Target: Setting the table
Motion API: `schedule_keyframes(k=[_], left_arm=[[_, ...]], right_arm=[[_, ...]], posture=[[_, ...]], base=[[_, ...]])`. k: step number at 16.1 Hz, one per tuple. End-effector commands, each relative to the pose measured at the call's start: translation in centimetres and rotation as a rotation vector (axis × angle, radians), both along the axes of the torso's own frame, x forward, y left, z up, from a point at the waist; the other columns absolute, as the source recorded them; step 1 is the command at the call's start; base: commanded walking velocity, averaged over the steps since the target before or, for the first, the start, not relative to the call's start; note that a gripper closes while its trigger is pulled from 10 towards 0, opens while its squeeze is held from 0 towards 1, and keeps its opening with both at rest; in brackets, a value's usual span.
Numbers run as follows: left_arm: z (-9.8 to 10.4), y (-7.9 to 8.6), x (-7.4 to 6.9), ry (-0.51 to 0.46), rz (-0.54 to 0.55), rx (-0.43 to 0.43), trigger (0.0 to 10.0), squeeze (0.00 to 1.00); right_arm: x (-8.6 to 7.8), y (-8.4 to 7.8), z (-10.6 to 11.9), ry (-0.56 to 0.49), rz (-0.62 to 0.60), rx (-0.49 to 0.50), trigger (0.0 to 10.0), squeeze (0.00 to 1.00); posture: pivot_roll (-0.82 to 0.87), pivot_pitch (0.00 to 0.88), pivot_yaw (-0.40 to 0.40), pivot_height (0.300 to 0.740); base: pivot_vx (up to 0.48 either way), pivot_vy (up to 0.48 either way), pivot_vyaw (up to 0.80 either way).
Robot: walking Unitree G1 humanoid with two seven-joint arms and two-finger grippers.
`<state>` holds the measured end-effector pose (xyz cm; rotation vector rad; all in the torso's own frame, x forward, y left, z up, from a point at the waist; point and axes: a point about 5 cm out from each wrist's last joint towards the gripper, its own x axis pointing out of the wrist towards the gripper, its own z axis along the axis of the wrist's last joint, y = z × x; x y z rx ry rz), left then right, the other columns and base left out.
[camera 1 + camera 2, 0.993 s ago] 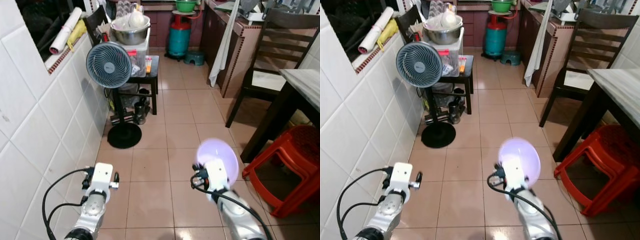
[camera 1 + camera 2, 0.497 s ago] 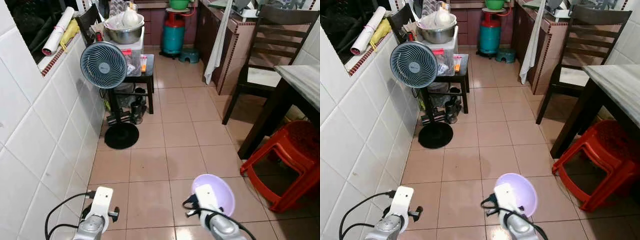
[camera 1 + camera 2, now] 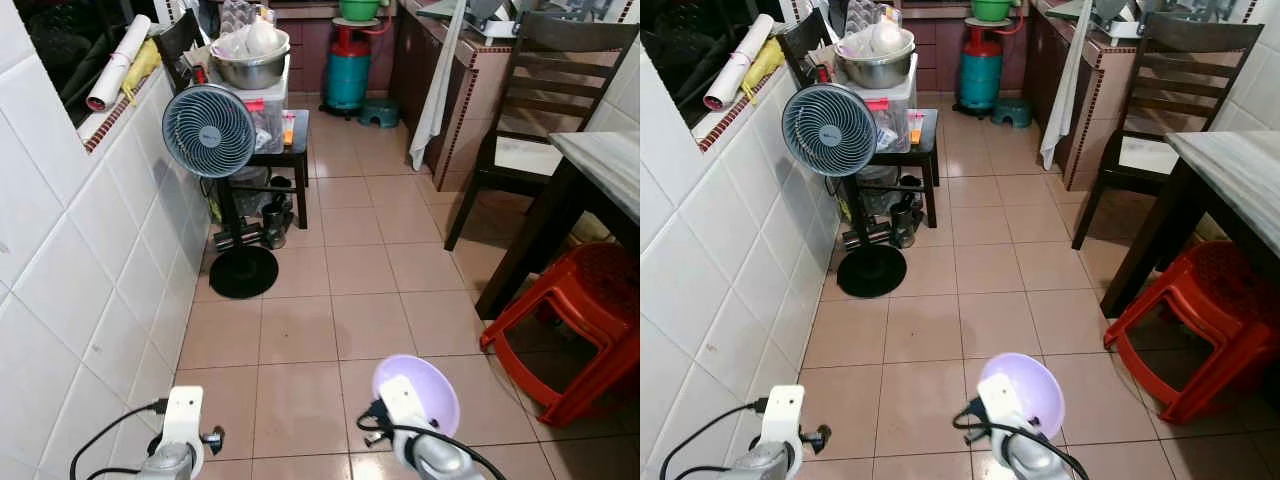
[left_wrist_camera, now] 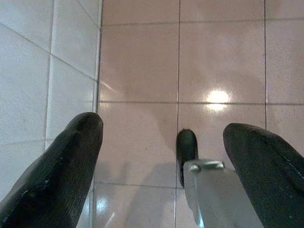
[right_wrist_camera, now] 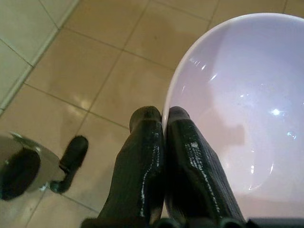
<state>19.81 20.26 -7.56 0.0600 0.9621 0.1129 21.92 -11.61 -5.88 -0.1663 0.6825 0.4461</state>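
A pale lilac plastic bowl [image 3: 422,389] hangs low over the tiled floor at the bottom of the head views. My right gripper [image 5: 165,118] is shut on the bowl's rim [image 5: 167,97], one finger inside and one outside. In the right wrist view the bowl's glossy inside [image 5: 247,109] holds nothing. My left gripper [image 4: 164,135] is open over bare floor tiles beside the white tiled wall, with nothing between its fingers [image 4: 71,156]. Its wrist [image 3: 180,420] sits at the bottom left of the left eye view. The marble-topped table [image 3: 610,165] stands at the right edge.
A standing fan [image 3: 210,132] is by the left wall, before a small black table with a steel bowl [image 3: 250,62]. A red plastic stool [image 3: 580,325] sits under the table. A dark wooden chair [image 3: 540,90] and a teal gas cylinder [image 3: 351,70] stand farther back.
Both arms have dropped lower in the picture, and the bowl has come down with the right gripper. The camera has shifted a little.
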Motion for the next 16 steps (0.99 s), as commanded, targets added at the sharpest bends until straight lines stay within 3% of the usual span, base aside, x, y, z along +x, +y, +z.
schedule_keyframes(k=[1,6,11,12,13,15,16], left_arm=[[-0.2,-0.3,-0.3,0.024,-0.024,-0.014,10.0,0.0],[-0.1,-2.5,0.6,0.027,-0.099,-0.024,10.0,0.0],[-0.3,-3.8,0.4,0.035,-0.133,-0.03,10.0,0.0],[-0.2,-3.9,0.5,0.028,-0.133,-0.029,10.0,0.0],[0.5,-3.6,1.7,-0.025,-0.108,-0.026,10.0,0.0],[1.7,0.4,2.6,-0.098,-0.054,-0.012,10.0,0.0],[2.1,1.3,3.0,-0.115,-0.041,-0.007,10.0,0.0]], right_arm=[[0.7,0.8,0.4,-0.012,0.018,-0.008,10.0,0.0],[0.2,4.5,0.3,0.025,0.018,-0.01,10.0,0.0],[0.5,6.5,0.8,0.029,-0.012,-0.002,10.0,0.0],[0.4,5.6,0.6,0.024,-0.015,-0.013,10.0,0.0],[1.4,4.1,1.0,-0.038,-0.024,-0.051,10.0,0.0],[5.1,1.2,3.7,-0.204,-0.144,-0.023,10.0,0.0],[5.8,-1.2,4.4,-0.253,-0.188,-0.024,10.0,0.0]], posture=[[-0.02,0.0,0.002,0.74],[-0.04,0.0,0.037,0.74],[-0.05,0.0,0.048,0.74],[-0.05,0.0,0.049,0.74],[-0.05,0.0,0.046,0.74],[-0.05,0.0,0.046,0.74],[-0.05,0.0,0.046,0.74]], base=[[0.0,0.0,0.0],[0.0,0.0,0.0],[0.0,0.0,0.0],[0.0,0.0,0.0],[0.0,0.0,0.0],[0.0,0.0,0.0],[0.0,0.0,0.0]])
